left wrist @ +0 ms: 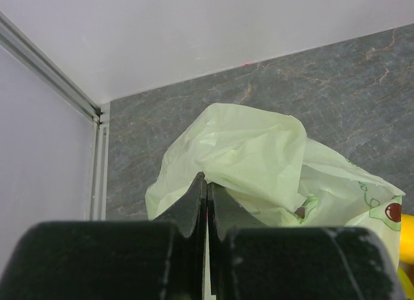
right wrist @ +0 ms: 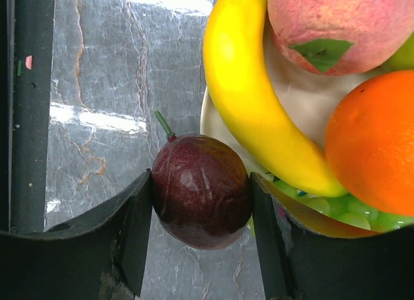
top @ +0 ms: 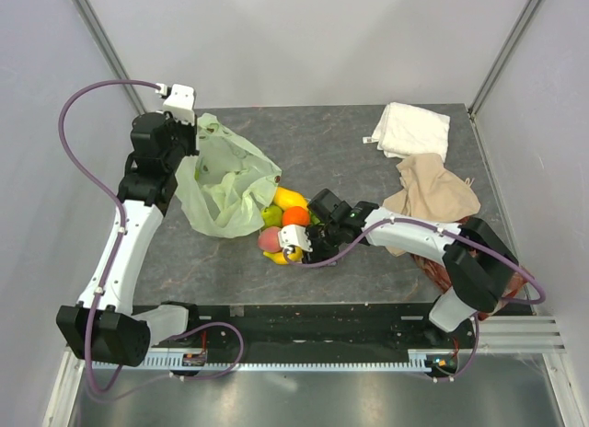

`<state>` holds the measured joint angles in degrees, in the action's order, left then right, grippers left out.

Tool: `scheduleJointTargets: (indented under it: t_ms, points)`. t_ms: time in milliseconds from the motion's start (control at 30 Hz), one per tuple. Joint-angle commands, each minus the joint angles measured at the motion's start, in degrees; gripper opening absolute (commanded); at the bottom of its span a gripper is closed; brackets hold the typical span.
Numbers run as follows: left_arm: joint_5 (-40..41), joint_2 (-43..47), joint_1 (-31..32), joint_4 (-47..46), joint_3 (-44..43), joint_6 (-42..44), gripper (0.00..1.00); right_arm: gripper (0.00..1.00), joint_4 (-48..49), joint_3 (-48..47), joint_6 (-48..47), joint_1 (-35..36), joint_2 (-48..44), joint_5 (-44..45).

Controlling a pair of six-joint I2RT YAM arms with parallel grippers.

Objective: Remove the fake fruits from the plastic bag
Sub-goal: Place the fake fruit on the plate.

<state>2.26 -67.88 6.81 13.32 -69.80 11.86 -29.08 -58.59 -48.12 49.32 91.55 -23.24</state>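
On your left, the left gripper (left wrist: 206,181) is clamped tight on a fold of the plastic bag (left wrist: 259,158), which slumps at the far left of the grey table (top: 350,151), its film hiding the contents. Just right of the bag's mouth the fake fruits (top: 283,226) lie in a touching cluster of mango (top: 290,198), orange (top: 295,216), peach (top: 270,239) and banana (right wrist: 259,99). They crowd the right gripper (right wrist: 201,190), whose fingers press both sides of the dark purple fruit (right wrist: 201,200); whether it rests on the table cannot be told. Further right, a white cloth (top: 412,130) and a beige cloth (top: 433,192) lie well apart from the fruit, the beige one partly covered by the right arm (top: 405,229).
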Motion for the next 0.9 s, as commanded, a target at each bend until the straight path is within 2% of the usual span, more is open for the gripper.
scheduleJointTargets:
  t_ms: [0, 500, 667, 700, 867]
  points:
    - [-1.6, 1.3, -0.7, -1.1, 0.3, -1.8, 0.02, 0.46, 2.0, -2.3, -1.7, 0.3, 1.2, 0.6]
    - [-4.5, -0.6, -0.8, -0.9, -0.3, -3.4, 0.02, 0.47, 4.2, -2.3, -1.0, 0.3, 2.9, 3.5]
    - [-5.1, -0.8, -0.8, -0.5, -0.5, -3.5, 0.02, 0.55, 5.9, -1.9, -0.5, 0.3, 4.3, 5.0]
    - [-5.2, -0.8, -0.8, -0.5, -0.6, -3.6, 0.02, 0.59, 6.1, -1.9, -0.3, 0.3, 4.4, 5.1]
    - [-5.8, -1.1, -0.8, -0.4, -1.2, -3.8, 0.02, 0.65, 6.0, -1.8, 0.0, 0.4, 3.0, 5.1]
